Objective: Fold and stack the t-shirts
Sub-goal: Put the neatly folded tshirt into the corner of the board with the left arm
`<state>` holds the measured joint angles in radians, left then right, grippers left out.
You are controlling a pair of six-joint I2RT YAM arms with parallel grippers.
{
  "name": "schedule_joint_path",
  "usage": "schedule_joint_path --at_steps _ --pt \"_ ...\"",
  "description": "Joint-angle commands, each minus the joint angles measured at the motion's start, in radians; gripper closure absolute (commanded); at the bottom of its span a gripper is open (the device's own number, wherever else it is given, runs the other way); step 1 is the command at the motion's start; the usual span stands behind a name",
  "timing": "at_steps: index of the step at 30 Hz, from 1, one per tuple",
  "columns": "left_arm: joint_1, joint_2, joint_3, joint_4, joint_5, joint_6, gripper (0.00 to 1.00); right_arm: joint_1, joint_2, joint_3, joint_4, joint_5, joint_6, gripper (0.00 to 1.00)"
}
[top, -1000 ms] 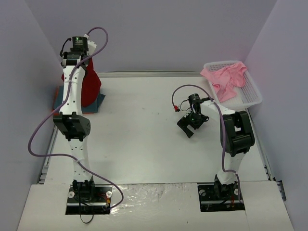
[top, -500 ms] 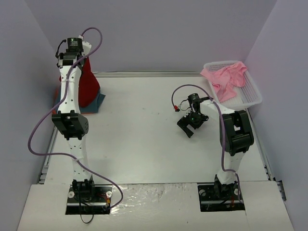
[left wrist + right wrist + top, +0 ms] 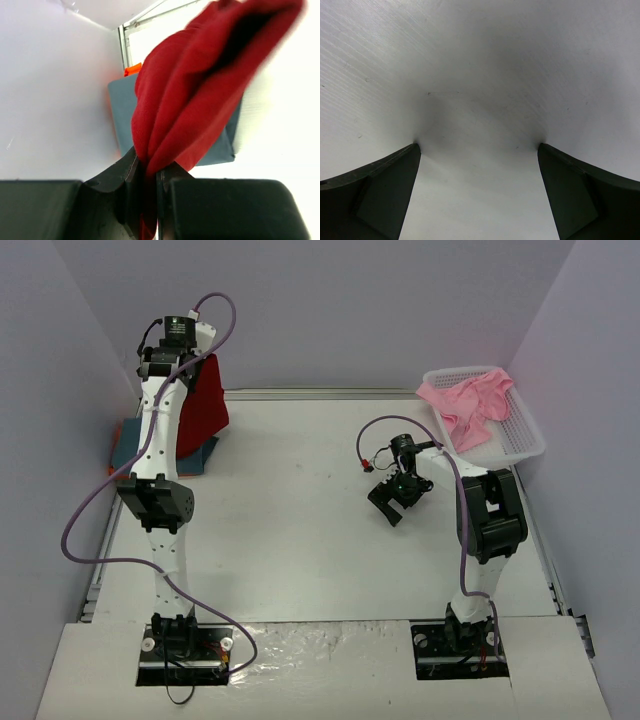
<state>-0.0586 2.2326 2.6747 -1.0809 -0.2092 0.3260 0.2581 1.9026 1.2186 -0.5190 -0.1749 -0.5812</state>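
Overhead, my left gripper (image 3: 190,365) holds the soft dark red cloth t-shirt (image 3: 203,405) aloft at ten o'clock; the light pink shirt (image 3: 465,400) fills the white lattice basket (image 3: 520,435) at two. My wrist camera alone shows jaws clamping one bunched fold above the folded teal-blue shirt (image 3: 122,115), so it could slip. My right gripper (image 3: 479,150) gapes, empty, over bare table (image 3: 480,60).

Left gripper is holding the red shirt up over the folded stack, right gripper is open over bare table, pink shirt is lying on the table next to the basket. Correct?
Not quite. The pink shirt lies inside the white basket, not on the table beside it; the top view shows this. The rest holds: the left gripper is shut on the red shirt above the folded stack, and the right gripper is open over bare table.
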Motion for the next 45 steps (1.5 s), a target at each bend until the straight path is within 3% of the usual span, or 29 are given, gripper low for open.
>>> schedule_joint_path --at_steps 1,9,17,45 --pt "-0.007 -0.108 0.068 0.009 0.010 -0.056 0.98 -0.006 0.115 -0.080 -0.013 0.089 -0.023 0.00" --pt "-0.021 -0.133 0.079 0.021 0.034 -0.097 0.98 -0.003 0.121 -0.082 -0.013 0.097 -0.023 0.00" --pt "0.023 -0.105 0.076 -0.002 0.146 -0.263 0.98 -0.003 0.122 -0.087 -0.015 0.100 -0.025 0.00" --pt "0.052 -0.146 0.001 -0.019 0.129 -0.433 0.98 -0.003 0.142 -0.094 -0.015 0.117 -0.025 0.00"
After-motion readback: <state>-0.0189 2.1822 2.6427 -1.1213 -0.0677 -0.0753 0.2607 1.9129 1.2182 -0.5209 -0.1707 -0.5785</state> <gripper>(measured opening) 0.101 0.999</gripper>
